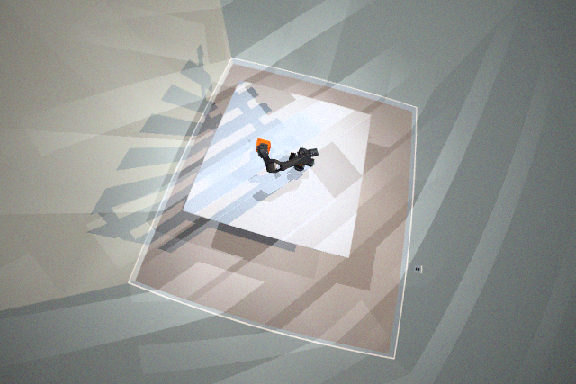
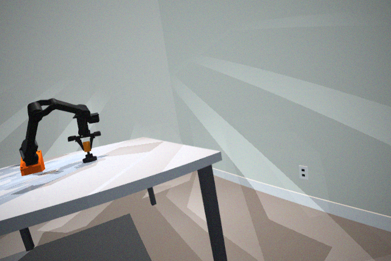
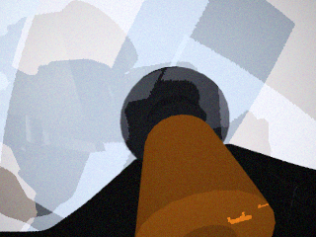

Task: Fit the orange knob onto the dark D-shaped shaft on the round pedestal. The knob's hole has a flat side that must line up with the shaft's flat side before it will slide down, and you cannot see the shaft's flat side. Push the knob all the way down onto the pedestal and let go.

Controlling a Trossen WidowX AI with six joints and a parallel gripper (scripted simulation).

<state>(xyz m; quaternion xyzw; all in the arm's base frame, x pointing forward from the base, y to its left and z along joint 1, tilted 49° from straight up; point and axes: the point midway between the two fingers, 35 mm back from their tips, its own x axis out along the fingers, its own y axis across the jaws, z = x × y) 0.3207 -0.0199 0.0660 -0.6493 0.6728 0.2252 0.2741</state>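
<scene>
My gripper (image 2: 87,145) (image 1: 301,164) is shut on the orange knob (image 2: 87,146) (image 3: 197,192) and holds it upright with the fingers pointing down. The knob is right above the round dark pedestal (image 2: 89,158) (image 3: 213,102) on the white table (image 2: 142,163) (image 1: 302,226). In the wrist view the dark shaft (image 3: 165,109) shows as a dark stub just beyond the knob's far end, partly hidden by it. In the side view a small gap remains between the knob's lower end and the pedestal's base. I cannot tell whether the shaft is inside the knob's hole.
The arm's orange base (image 2: 31,166) (image 1: 263,142) stands on the table to the left of the pedestal. The table's front edge and right corner (image 2: 217,157) are far from the gripper. Strong light and shadow patches lie across the table top.
</scene>
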